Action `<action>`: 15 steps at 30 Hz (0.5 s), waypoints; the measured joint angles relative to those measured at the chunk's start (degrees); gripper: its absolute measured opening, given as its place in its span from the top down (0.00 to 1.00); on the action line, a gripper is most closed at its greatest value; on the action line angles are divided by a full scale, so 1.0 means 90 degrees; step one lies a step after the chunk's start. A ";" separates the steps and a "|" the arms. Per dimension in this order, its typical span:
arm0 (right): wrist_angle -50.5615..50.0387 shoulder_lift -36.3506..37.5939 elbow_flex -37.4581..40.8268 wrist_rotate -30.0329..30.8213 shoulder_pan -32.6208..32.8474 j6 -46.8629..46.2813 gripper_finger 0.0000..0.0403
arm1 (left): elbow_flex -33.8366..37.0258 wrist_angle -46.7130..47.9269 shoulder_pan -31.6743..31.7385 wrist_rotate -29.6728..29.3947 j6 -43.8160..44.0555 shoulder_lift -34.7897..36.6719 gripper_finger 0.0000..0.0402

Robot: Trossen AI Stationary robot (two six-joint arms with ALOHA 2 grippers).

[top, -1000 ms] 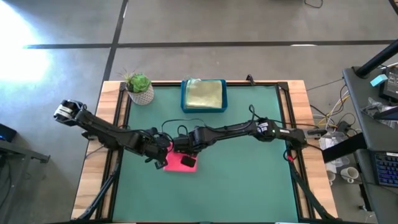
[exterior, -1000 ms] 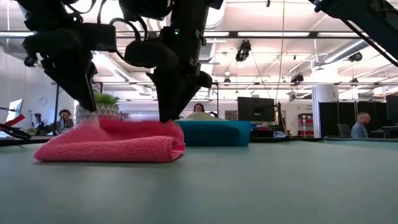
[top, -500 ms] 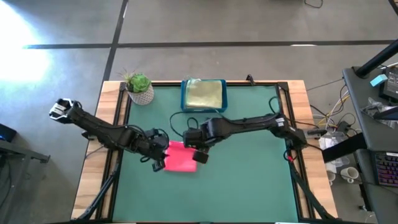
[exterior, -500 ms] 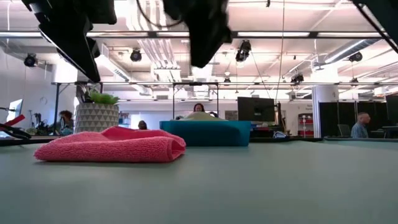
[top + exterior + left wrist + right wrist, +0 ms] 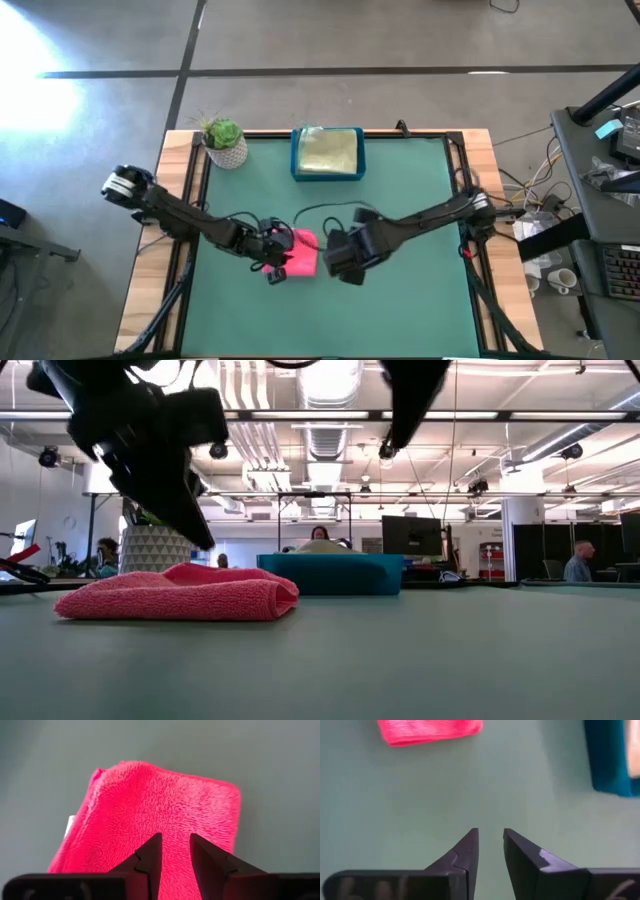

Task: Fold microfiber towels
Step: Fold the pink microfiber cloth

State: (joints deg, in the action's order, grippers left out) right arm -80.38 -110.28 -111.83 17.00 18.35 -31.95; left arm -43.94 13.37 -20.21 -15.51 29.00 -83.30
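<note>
Pink towel [image 5: 302,254] lies folded on the bench [image 5: 400,300].
Left end effector [image 5: 172,851] hovers directly above it, right end effector [image 5: 490,844] beside; both narrowly parted, empty: grip one edge cleanly.

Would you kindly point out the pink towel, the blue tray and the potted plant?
pink towel [image 5: 303,254], high view, bare right part.
blue tray [image 5: 296,160], high view, left rim.
potted plant [image 5: 224,134], high view, green leaves.

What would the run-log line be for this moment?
pink towel: folded, flat on table, not held | left gripper: above it, empty | right gripper: beside it, empty | blue tray: holds yellow towel
</note>
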 joint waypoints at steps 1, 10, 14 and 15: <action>0.0023 0.0177 0.0188 0.0017 0.0000 -0.0143 0.80 | -0.0007 -0.0071 0.0019 0.0003 -0.0051 -0.0148 0.80; 0.0876 0.1704 0.1910 0.0284 -0.0015 -0.0726 0.87 | -0.0026 -0.0656 0.0443 0.0312 -0.0120 -0.1073 0.93; 0.1062 0.2213 0.2499 0.0285 -0.0057 -0.0931 0.87 | -0.0042 -0.0809 0.0686 0.0391 -0.0113 -0.1215 0.98; 0.1056 0.2322 0.2630 0.0286 -0.0068 -0.0990 0.87 | -0.0042 -0.0875 0.0750 0.0389 -0.0115 -0.1234 0.99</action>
State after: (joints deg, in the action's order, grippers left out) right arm -70.88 -89.38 -88.16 19.57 17.74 -40.85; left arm -44.31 5.49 -13.47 -12.01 27.97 -94.40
